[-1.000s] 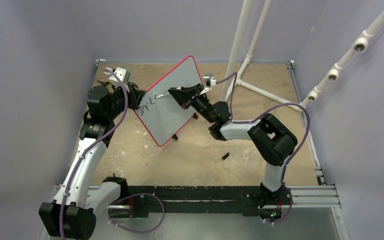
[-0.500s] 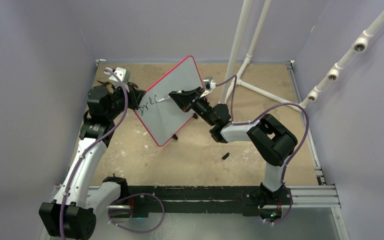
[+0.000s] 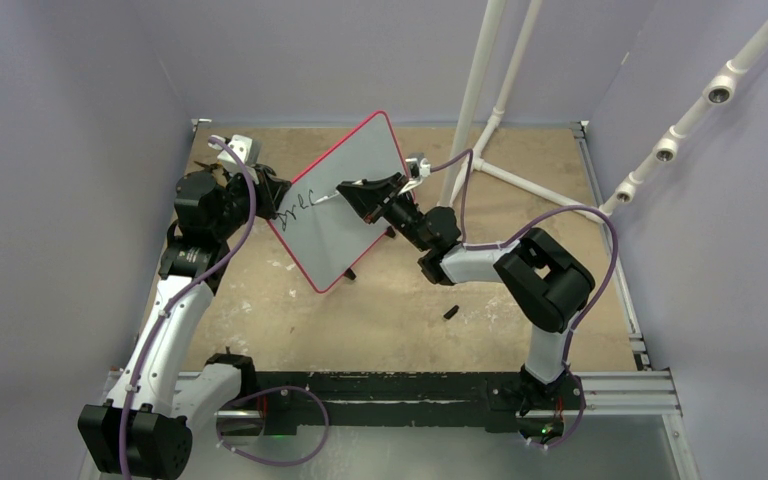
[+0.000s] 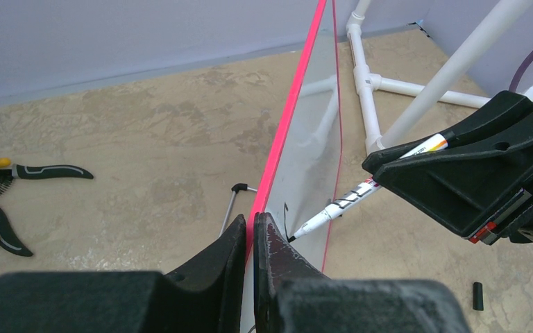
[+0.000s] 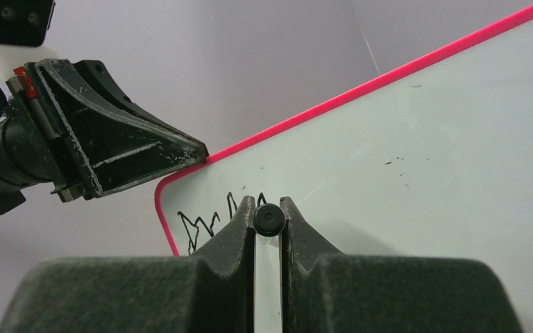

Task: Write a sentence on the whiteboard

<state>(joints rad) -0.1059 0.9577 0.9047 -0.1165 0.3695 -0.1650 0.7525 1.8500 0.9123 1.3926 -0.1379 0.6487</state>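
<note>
At the table's far-left quarter: whiteboard (image 3: pixel 345 240) is standing tilted, face turned toward the right arm.
Left gripper (image 4: pixel 251 227): is pinching the board's pink rim, 2 jaws pressed onto it.
Right gripper (image 5: pixel 268 208): is clamping the marker (image 4: pixel 350 198), tip touching the face.
Sentence (image 3: pixel 297 204): is showing a few letters near the clamped edge, so it looks early.
Stroke advice: I'd be aiming for light, even tip pressure, with the left grip bracing against board flex.

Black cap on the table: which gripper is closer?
Right. The right gripper, gripping the marker, sits beyond and left of the black cap; the left gripper, clamping the whiteboard's edge, is farther left.
</note>
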